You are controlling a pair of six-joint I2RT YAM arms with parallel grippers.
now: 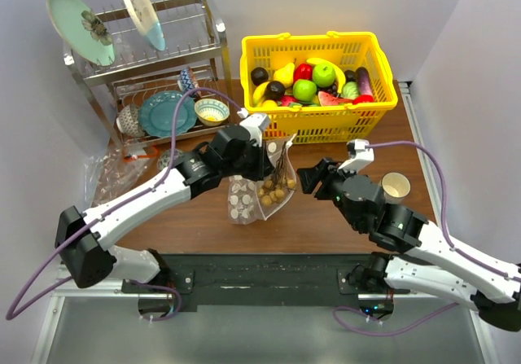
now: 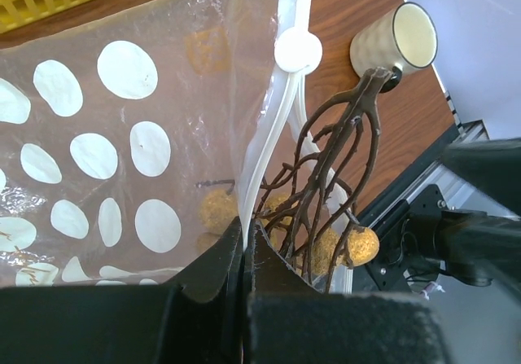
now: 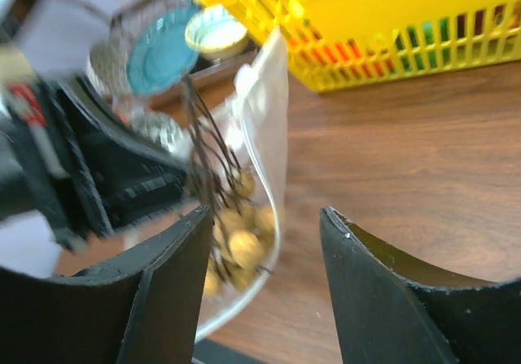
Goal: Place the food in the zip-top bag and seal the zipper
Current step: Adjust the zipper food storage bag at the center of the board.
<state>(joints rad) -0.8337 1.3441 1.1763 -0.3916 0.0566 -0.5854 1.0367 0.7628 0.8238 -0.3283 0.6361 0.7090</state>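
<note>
- The left gripper (image 2: 244, 238) was clamped on the rim of the bag (image 2: 106, 136), beside its zipper (image 2: 273, 124).
- The tan balls (image 1: 275, 191) sat inside the bag.
- The right gripper (image 1: 306, 177) stood apart and empty, just beside the bag.

zip-top bag (image 2: 122, 136): clear, white dots | ball cluster (image 1: 277, 191): tan, brown stem | basket (image 1: 317, 124): yellow | mug (image 2: 399, 42): cream | table (image 1: 326, 217): brown

Yellow basket (image 1: 326, 124); dish rack (image 1: 156, 69); cup (image 1: 396, 186)

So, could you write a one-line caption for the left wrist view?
The left claw pinches the edge of the zip-top bag, with the tan ball cluster on its brown stem inside; mug beyond.
</note>
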